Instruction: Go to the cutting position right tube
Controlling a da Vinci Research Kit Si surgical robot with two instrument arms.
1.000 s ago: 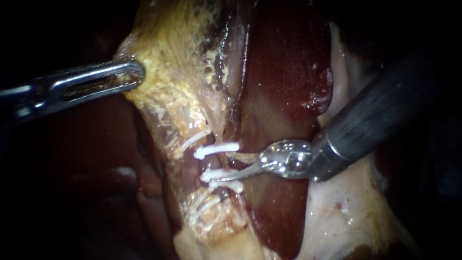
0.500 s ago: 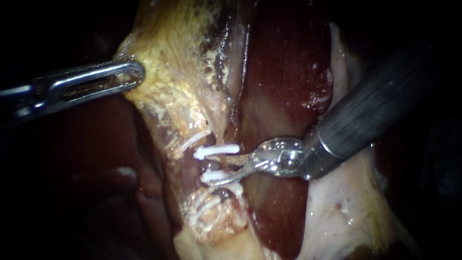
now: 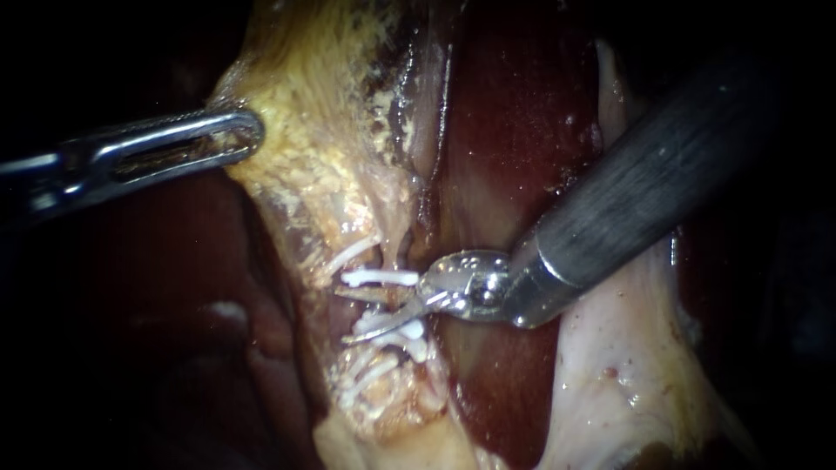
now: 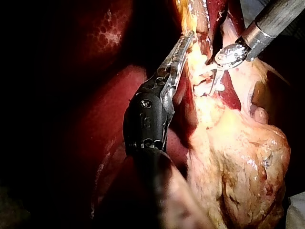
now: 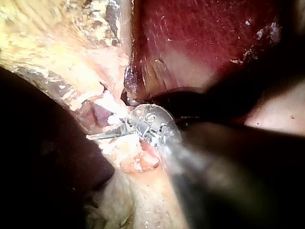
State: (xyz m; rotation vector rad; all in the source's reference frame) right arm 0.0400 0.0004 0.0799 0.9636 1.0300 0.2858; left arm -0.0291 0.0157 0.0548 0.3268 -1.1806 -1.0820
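Approach step, nearly complete: the slim silver right instrument (image 3: 344, 315), its pincer partly open and gripping nothing, straddles the pale right tube (image 3: 394, 259) between white plastic clips (image 3: 379, 277). Next, I judge, it must seat squarely. The clips crowd both blades. The left instrument's (image 3: 248, 135) pincer grips yellow fatty tissue (image 3: 305, 165).

Left instrument (image 3: 251, 137), slim silver slotted jaws on a dark jointed wrist, reaches in almost level from the left, its jaws closed on yellowish tissue (image 3: 300, 170). Right instrument (image 3: 345, 313), a dark grey shaft with a shiny silver wrist, slants down from the upper right, its two thin curved blades parted.
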